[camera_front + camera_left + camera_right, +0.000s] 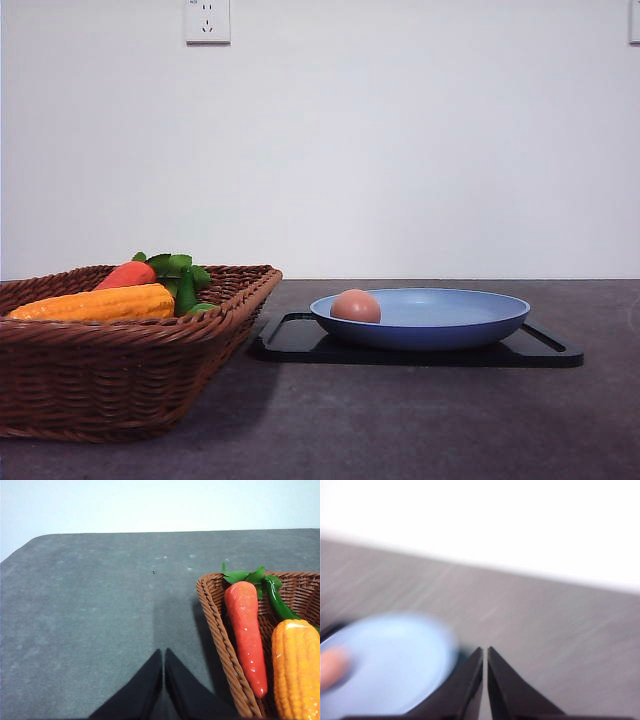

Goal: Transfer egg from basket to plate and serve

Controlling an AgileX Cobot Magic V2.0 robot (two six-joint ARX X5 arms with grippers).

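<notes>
The right wrist view was smeared by motion blur, so the plate [380, 665] read only as a soft pale-blue disc in the lower left of the frame, cut off by the left and bottom edges, and the egg [331, 667] was no more than a pinkish smudge at the far left edge. The right gripper [485, 652] showed two dark fingers pressed together at their tips with nothing between them. In the left wrist view the left gripper [163, 654] likewise had its fingers closed on each other, empty, above the grey table [90, 605]; the basket [210, 600] was cropped by the right and bottom edges, so only one corner could be seen, holding a carrot [246, 630], a corn cob [296, 670] and a green pepper [276, 600] partly hidden behind the corn. In the front view the basket [120, 380] sat at the lower left, cut off by the left edge, its near wall hiding most of its contents. The egg [355, 306] lay inside the plate [440, 320] toward its left side, at centre of the frame, its underside hidden by the near rim; its long axis ran roughly left to right, though which end was the narrower could not be made out. The plate rested on a black tray [540, 352].
</notes>
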